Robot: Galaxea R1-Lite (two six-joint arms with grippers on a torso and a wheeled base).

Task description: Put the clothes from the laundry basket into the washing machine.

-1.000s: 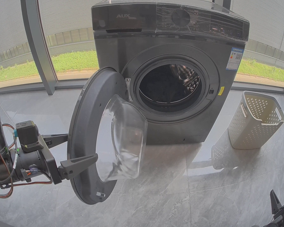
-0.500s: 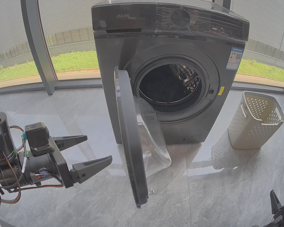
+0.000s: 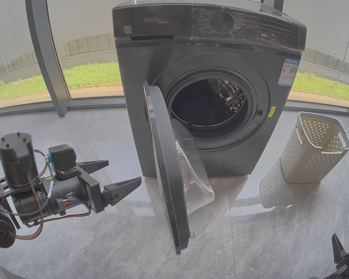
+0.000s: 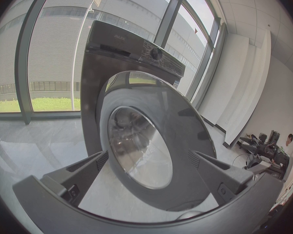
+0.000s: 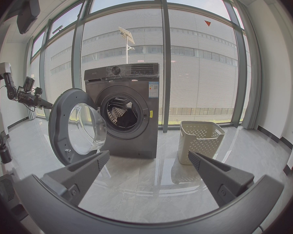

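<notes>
The grey washing machine [image 3: 205,97] stands on the floor with its round door [image 3: 167,167] swung out, edge-on to me. The dark drum [image 3: 207,103] is open. My left gripper [image 3: 122,171] hovers open just left of the door, apart from it and holding nothing. In the left wrist view the door's glass [image 4: 140,147] sits between the spread fingers [image 4: 88,166]. The white perforated laundry basket [image 3: 314,148] stands right of the machine; what I see of its inside holds nothing. My right gripper [image 3: 345,233] is low at the near right, open [image 5: 148,155] and empty.
Glossy grey tile floor [image 3: 260,229] spreads in front of the machine and basket. Tall windows with a thick frame post [image 3: 46,47] stand behind. The basket [image 5: 200,140] sits near the window wall.
The door has swung from wide open toward the machine and now stands edge-on. My left gripper, earlier against the door's outer face, has moved right and slightly down. The right gripper has kept still.
</notes>
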